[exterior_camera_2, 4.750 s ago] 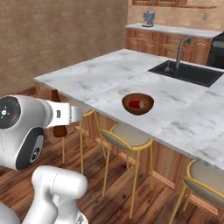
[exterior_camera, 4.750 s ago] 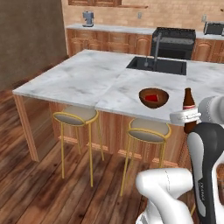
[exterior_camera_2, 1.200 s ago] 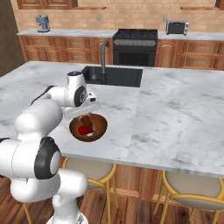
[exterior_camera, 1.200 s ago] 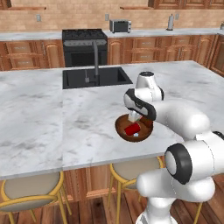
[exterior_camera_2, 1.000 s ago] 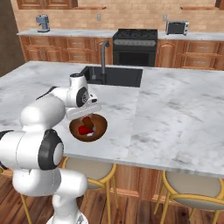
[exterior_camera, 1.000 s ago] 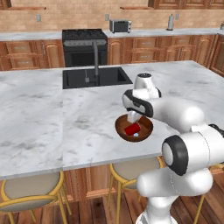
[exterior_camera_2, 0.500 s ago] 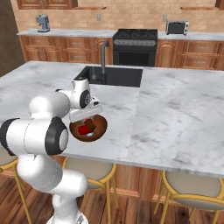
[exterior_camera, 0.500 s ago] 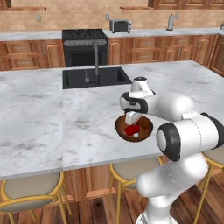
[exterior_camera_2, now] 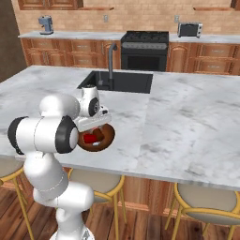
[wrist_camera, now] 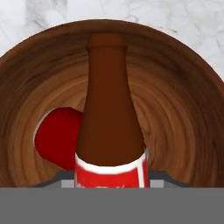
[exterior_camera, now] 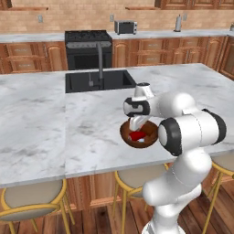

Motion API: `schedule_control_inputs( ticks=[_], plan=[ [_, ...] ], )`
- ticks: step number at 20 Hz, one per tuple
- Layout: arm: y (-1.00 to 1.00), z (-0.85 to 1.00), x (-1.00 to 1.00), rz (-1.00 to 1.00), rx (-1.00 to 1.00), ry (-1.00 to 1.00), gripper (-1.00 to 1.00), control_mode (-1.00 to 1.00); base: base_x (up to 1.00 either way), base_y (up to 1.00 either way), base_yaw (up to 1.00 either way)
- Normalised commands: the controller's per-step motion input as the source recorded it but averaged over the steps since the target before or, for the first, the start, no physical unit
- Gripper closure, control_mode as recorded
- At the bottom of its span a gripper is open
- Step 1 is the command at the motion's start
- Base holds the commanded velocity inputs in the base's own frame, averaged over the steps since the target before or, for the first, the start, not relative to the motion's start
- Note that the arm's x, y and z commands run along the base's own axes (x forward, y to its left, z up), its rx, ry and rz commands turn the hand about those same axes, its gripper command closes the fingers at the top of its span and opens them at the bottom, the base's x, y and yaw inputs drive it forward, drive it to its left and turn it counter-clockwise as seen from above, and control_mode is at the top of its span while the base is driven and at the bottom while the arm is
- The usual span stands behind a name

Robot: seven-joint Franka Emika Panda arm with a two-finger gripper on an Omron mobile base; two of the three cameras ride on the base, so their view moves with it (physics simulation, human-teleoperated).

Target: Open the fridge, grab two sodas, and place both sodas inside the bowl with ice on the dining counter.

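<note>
The marble island counter (exterior_camera: 55,119) has the black sink (exterior_camera: 98,80) toward its far edge, and the wooden bowl (exterior_camera: 138,134) sits close to the near edge, right above the stools. The gripper (exterior_camera: 135,123) hangs straight over the bowl, pointing down into it. In the hand view the brown soda bottle (wrist_camera: 111,118) stands between the jaws, neck pointing into the bowl, with the red can (wrist_camera: 59,137) lying in the bowl beside it. The bottle's red label has white trim, but any writing is cut off. Jaws look wide apart, one on each side of the bottle's body.
</note>
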Motion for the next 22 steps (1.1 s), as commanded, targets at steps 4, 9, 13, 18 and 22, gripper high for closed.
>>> schedule_control_inputs(
  ticks=[4, 9, 13, 18, 22],
  plan=[
    [-0.02, -0.04, -0.24, 0.00, 0.00, 0.00, -1.00, -1.00, 0.00, 0.00, 0.00],
    [-0.09, 0.02, -0.51, 0.00, 0.03, -0.10, -1.00, -1.00, 0.00, 0.00, 0.00],
    [-0.05, 0.45, -0.55, -0.04, 0.01, -0.17, -1.00, -1.00, 0.00, 0.00, 0.00],
    [0.00, 0.67, -0.60, -0.06, 0.00, -0.20, -1.00, -1.00, 0.00, 0.00, 0.00],
    [0.00, 0.56, -0.81, -0.10, 0.00, -0.18, -1.00, -1.00, 0.00, 0.00, 0.00]
  ],
)
